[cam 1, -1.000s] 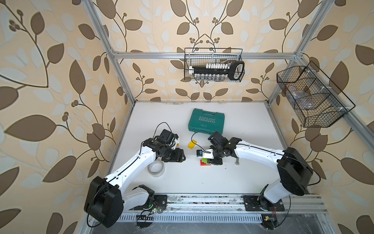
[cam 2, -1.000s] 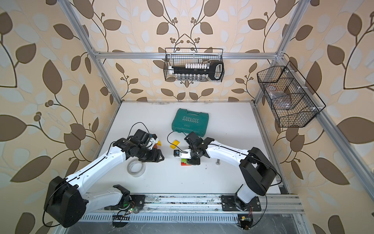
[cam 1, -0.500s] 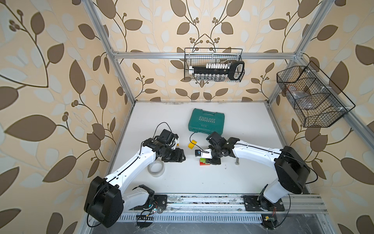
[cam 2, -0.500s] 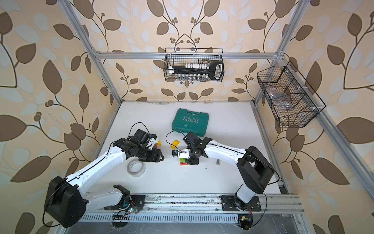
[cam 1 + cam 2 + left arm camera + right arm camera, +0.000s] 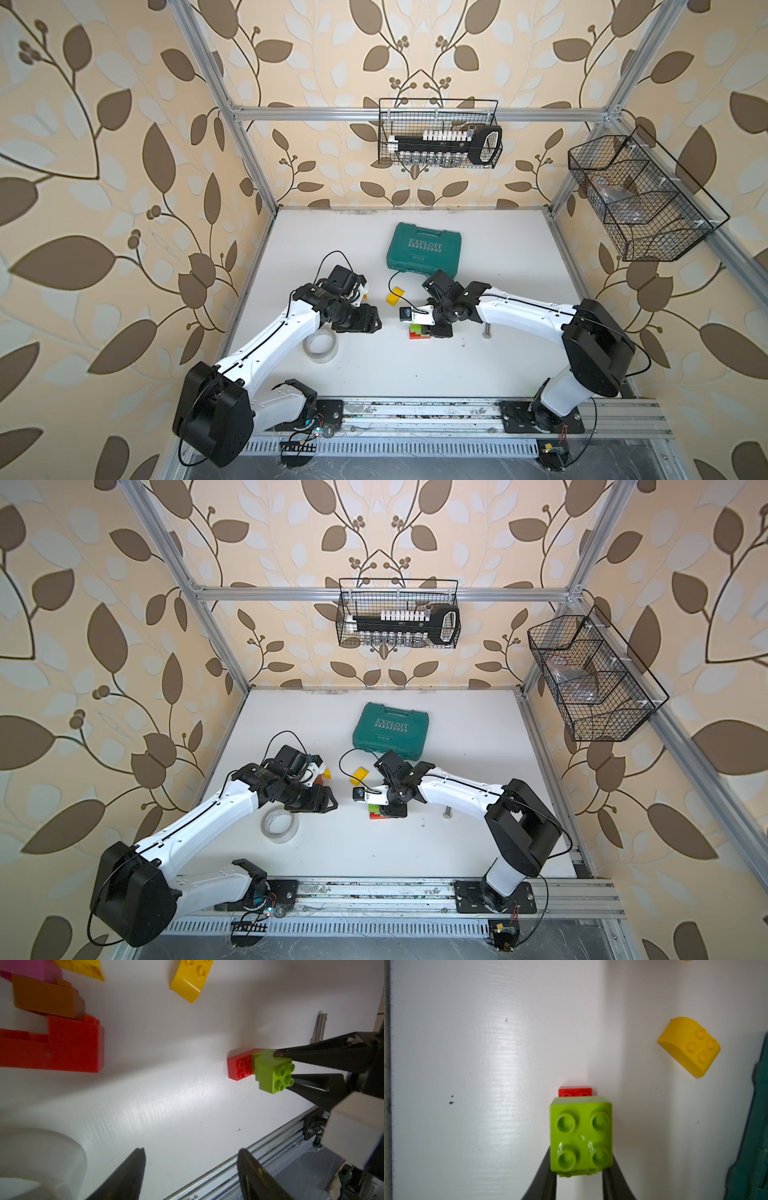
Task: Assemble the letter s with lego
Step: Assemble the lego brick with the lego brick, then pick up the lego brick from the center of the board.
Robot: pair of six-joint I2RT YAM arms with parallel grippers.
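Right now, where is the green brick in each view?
In a top view: green brick mid-table, under the right arm's wrist.
In a top view: same spot.
Left wrist: against the red brick, in the right gripper.
Right wrist: close up, in the same gripper.
Shared landmark: curved yellow brick.

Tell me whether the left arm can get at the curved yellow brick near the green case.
Probably yes: the left end effector is open and empty, and bare table lies between it and the curved yellow brick.
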